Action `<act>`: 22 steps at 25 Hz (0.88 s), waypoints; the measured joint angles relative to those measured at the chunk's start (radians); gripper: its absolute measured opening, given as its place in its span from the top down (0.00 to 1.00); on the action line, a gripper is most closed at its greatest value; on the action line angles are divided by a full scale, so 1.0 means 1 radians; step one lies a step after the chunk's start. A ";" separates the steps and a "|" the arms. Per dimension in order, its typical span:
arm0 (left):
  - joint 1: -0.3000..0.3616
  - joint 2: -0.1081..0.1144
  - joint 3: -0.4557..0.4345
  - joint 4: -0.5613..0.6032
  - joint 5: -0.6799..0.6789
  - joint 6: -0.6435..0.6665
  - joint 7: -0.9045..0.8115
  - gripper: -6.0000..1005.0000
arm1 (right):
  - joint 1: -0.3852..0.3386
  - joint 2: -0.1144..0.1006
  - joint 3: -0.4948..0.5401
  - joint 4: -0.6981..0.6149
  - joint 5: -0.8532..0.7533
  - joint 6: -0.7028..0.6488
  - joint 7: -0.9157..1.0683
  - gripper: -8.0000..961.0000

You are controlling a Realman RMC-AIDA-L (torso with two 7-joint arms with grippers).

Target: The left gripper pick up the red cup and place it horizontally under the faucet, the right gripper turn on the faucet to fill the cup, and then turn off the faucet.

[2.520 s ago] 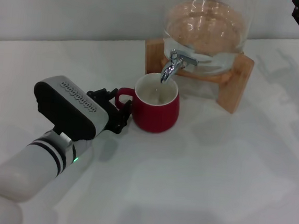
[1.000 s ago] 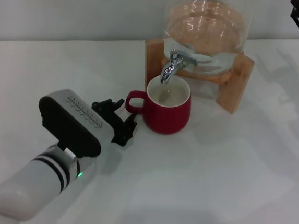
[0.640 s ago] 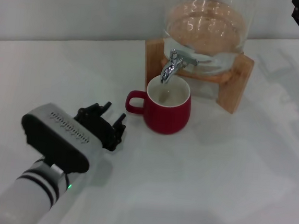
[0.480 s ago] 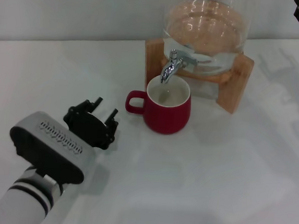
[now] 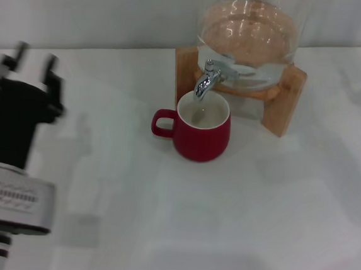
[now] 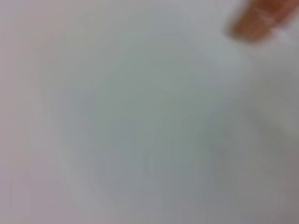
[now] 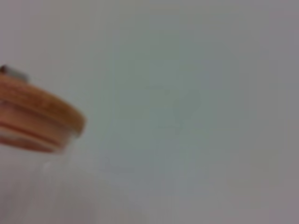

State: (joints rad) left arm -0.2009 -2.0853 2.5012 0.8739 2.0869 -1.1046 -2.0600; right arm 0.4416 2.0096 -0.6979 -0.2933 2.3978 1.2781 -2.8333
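One red cup (image 5: 202, 132) stands upright under the faucet (image 5: 205, 80) of the water-holding glass dispenser (image 5: 249, 33); left gripper (image 5: 31, 65), fingers spread and empty, sits far left.

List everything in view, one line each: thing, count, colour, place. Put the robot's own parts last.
red cup: one, glossy red with a white inside, upright on the table directly under the spout, its handle towards the robot's left.
faucet: one, shiny chrome, on the front of the dispenser, spout over the cup's mouth.
glass dispenser: one, clear, on the stand behind the cup.
wooden stand: one, light brown, at the far side of the table.
wooden lid: one, brown, seen in both wrist views.
table: one, white, under everything.
left gripper: one, black fingers, open, raised at the robot's left, well apart from the cup.
right gripper: not in view.
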 joint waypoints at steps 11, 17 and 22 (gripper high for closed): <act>0.001 0.004 -0.183 -0.162 -0.013 -0.382 -0.438 0.51 | -0.045 0.002 0.003 0.033 0.158 0.145 0.063 0.33; -0.011 0.008 -0.297 -0.297 -0.012 -0.370 -0.771 0.48 | -0.060 0.002 -0.023 0.058 0.143 0.249 0.193 0.33; -0.034 0.009 -0.330 -0.333 -0.013 -0.328 -0.788 0.46 | -0.088 -0.003 -0.153 0.049 0.103 0.303 0.274 0.33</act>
State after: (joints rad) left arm -0.2348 -2.0767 2.1709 0.5411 2.0741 -1.4330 -2.8482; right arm 0.3539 2.0064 -0.8512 -0.2439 2.5003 1.5807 -2.5588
